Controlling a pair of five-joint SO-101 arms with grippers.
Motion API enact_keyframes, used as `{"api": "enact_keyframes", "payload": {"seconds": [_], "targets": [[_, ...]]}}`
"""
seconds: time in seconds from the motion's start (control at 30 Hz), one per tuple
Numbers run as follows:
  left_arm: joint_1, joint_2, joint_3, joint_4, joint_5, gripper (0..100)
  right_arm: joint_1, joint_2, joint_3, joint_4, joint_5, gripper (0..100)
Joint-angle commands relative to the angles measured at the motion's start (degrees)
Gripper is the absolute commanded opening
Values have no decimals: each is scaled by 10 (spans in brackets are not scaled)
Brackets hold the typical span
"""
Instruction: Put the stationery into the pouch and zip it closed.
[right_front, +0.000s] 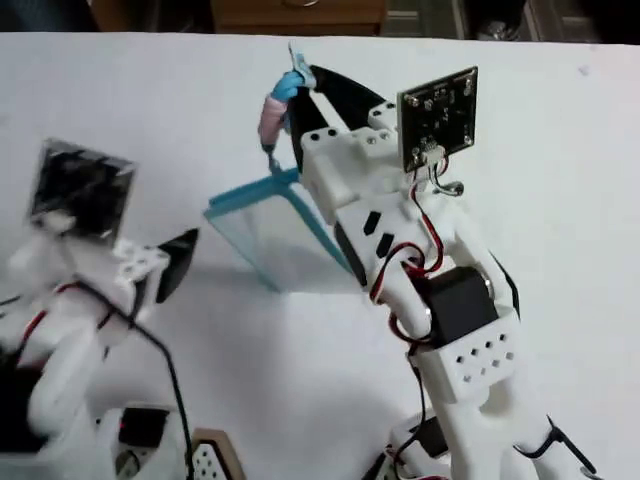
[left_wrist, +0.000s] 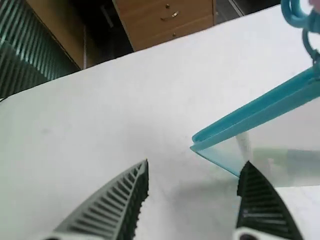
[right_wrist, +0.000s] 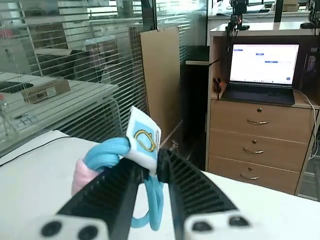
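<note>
Left claw (left_wrist: 196, 167): is sitting open low over the table (left_wrist: 100, 115), its two ribbed fingers spread wide. One corner of the pouch (left_wrist: 260, 112) is lying just ahead of the gap. I judge it is waiting there to pin that end, so the zip will have something to pull against.
Pouch body: is resting between the two arms in the high view (right_front: 280, 235), clear-walled with a blue zip band along its edge. The end toward the other arm is looking raised, probably because it is being drawn up by its pull.
Contents: a pale long shape (left_wrist: 285, 160) is showing through the clear wall. It is too faint to say whether it is the stationery.
Zip pull: a blue cord (right_wrist: 107, 152) is looping off the band, carrying a pink charm (right_wrist: 80, 177) and a small tag (right_wrist: 142, 137).
Right claw (right_wrist: 151, 162): is pinching that blue cord between closed fingers, out past the pouch's far end (right_front: 298, 85). Gripping the cord rather than the tiny slider is likely giving it a surer hold.
Zip: how far it is closed is not readable from here.
Risk: with the near corner unpinned, any pull is likely dragging the whole pouch instead of running the slider.
Beyond the table: a drawer cabinet (right_wrist: 255, 145) with a laptop (right_wrist: 262, 67) on top is standing behind.
</note>
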Motion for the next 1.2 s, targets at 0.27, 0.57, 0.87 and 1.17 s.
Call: {"api": "enact_keyframes", "payload": {"seconds": [0.27,0.57,0.87,1.17], "targets": [[128,6,117,-143,42,295,-1,-53,13,0,-5,18],[142,6,225,-315,47,295,0,-81,15,1,-6,18],[173,6,291,-347,41,295,-1,-76,15,0,-6,18],[242,2,280,-304,157,295,45,-75,16,-23,-82,18]]}}
